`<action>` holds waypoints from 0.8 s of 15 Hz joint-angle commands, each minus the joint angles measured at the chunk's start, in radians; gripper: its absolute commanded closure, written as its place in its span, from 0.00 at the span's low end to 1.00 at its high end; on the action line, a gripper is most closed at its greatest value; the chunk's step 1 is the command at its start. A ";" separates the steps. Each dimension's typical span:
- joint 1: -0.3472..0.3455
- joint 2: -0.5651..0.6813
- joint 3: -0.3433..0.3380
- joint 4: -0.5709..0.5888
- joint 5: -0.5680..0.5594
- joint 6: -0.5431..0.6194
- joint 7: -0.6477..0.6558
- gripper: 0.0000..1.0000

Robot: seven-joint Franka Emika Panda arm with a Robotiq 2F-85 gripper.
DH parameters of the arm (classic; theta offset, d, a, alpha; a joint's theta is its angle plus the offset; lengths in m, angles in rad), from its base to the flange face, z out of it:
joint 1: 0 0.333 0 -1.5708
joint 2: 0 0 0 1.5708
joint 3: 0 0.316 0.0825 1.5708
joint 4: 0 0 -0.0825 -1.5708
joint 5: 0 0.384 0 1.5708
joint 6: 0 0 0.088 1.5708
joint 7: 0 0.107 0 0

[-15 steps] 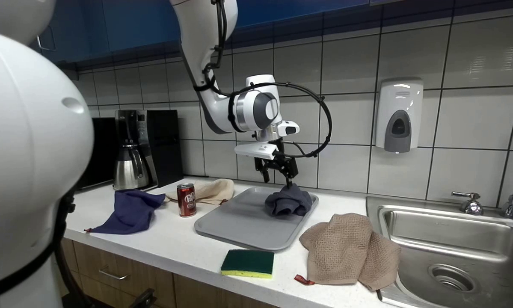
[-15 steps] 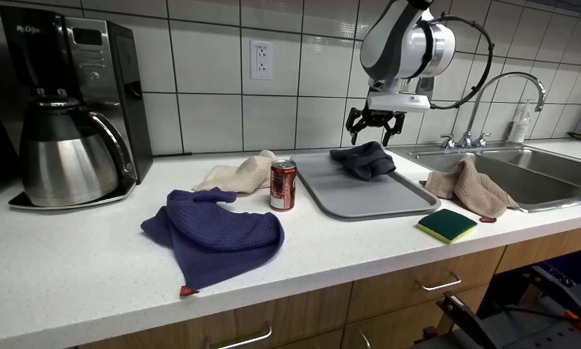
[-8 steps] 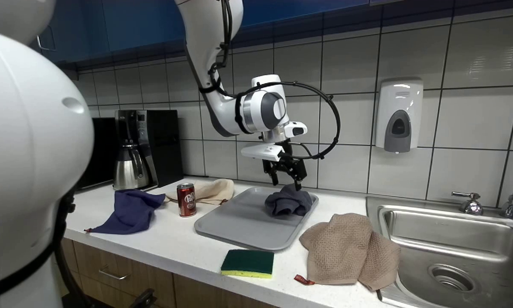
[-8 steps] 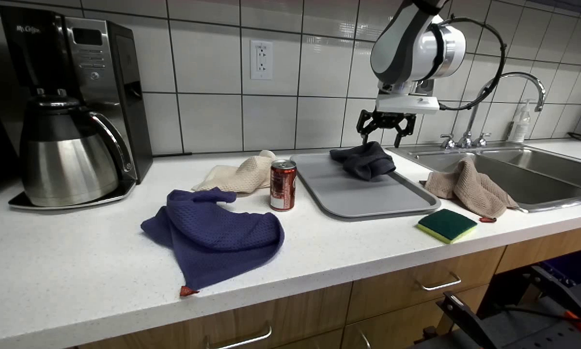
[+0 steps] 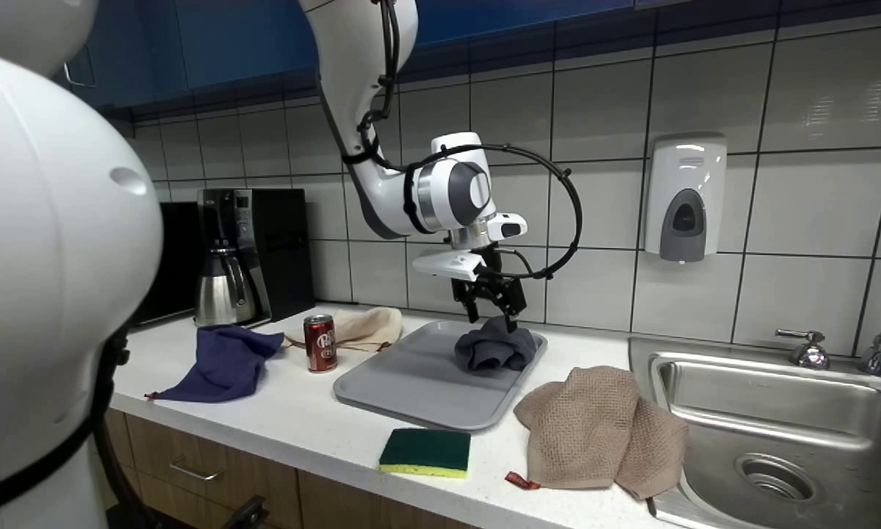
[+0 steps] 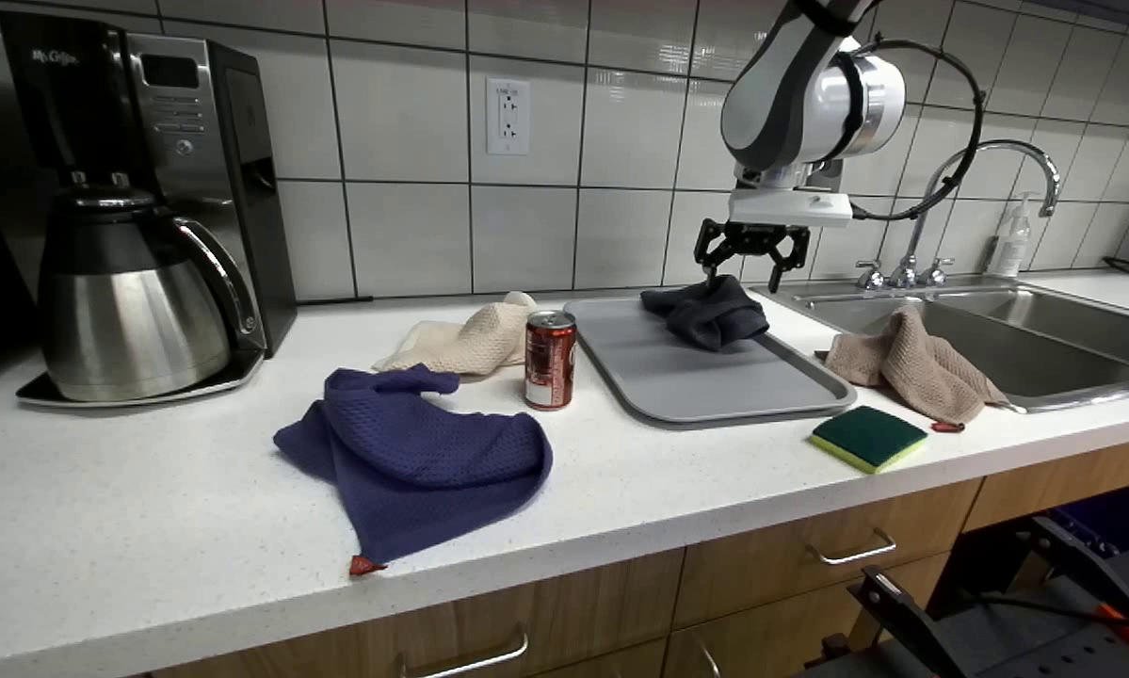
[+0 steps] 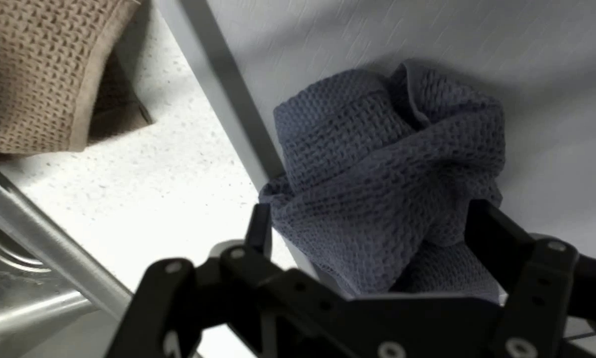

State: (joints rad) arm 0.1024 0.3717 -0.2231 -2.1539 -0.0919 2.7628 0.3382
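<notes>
A crumpled dark grey cloth [image 5: 493,351] lies at the back of the grey tray [image 5: 418,387], as both exterior views show. My gripper [image 6: 742,281] points down just above it, jaws wide apart and holding nothing. In the wrist view the cloth [image 7: 387,189] fills the space between the fingers, and one side laps over the tray's edge. The right-hand fingertip [image 7: 481,223] overlaps the cloth in that picture; the left-hand one stands beside its border. Whether either finger touches the fabric I cannot tell. The gripper's body hides the cloth's near end.
A tan cloth [image 5: 602,430] lies between tray and steel sink [image 5: 763,411]. A green-yellow sponge [image 6: 867,438] sits near the counter's front edge. A red can [image 6: 550,360], cream cloth [image 6: 470,339], blue cloth [image 6: 413,461] and coffee maker [image 6: 150,217] stand on the tray's other side. Tiled wall [image 5: 587,198] behind.
My gripper has shifted towards the sink, over the dark grey cloth, and then dropped slightly. Its jaws have stayed open. The cloth, tray and other objects have not moved.
</notes>
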 commanded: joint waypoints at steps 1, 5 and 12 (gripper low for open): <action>0.017 0.016 -0.011 0.023 -0.028 -0.031 0.059 0.00; 0.019 0.053 -0.010 0.052 -0.019 -0.037 0.072 0.00; 0.026 0.120 -0.012 0.115 -0.010 -0.050 0.085 0.00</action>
State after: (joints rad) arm 0.1127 0.4627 -0.2230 -2.0876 -0.0918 2.7574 0.3904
